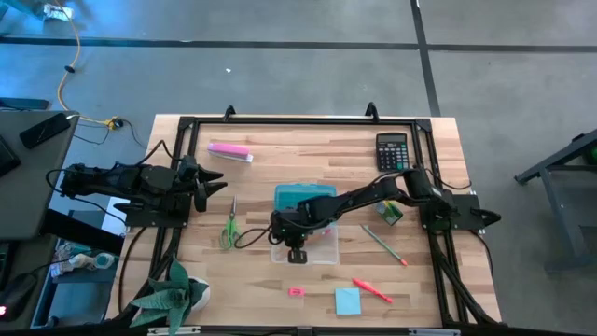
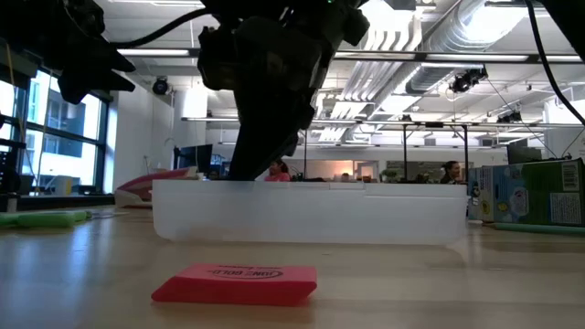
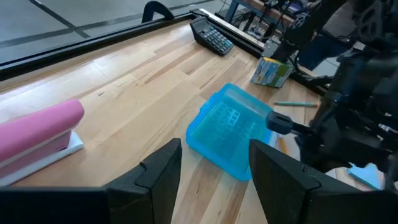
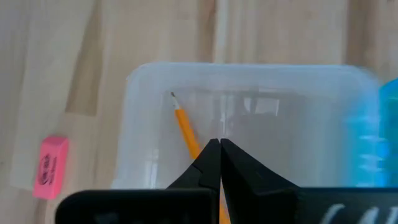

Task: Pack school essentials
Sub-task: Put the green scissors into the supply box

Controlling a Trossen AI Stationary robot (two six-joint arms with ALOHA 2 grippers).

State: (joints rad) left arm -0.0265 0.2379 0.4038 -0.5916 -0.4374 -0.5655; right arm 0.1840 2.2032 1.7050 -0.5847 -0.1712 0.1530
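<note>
My right gripper [image 4: 219, 148] hangs over the clear plastic box [image 1: 322, 247] at the table's middle, shut and empty above the orange pencil [image 4: 183, 124], which lies in the box. The blue lid [image 1: 300, 196] lies flat against the box's far side. On the table lie the green-handled scissors [image 1: 229, 227], green pencil [image 1: 384, 245], red pen [image 1: 373, 290], pink eraser [image 2: 236, 283], light-blue sticky pad [image 1: 347, 301] and yellow-green box [image 1: 390, 213]. My left gripper [image 3: 214, 165] waits open at the left edge. My right gripper holds nothing between its two shut fingertips, coming slanting down from above. The pencil runs beneath the fingers, and its sharpened point [image 4: 173, 95] sticks out ahead inside the box.
A black calculator [image 1: 393, 150] lies at the far right and a pink-and-white bar [image 1: 229, 151] at the far left. A green paper plant [image 1: 168, 297] stands at the near left corner. A black frame [image 1: 280, 120] runs around the table.
</note>
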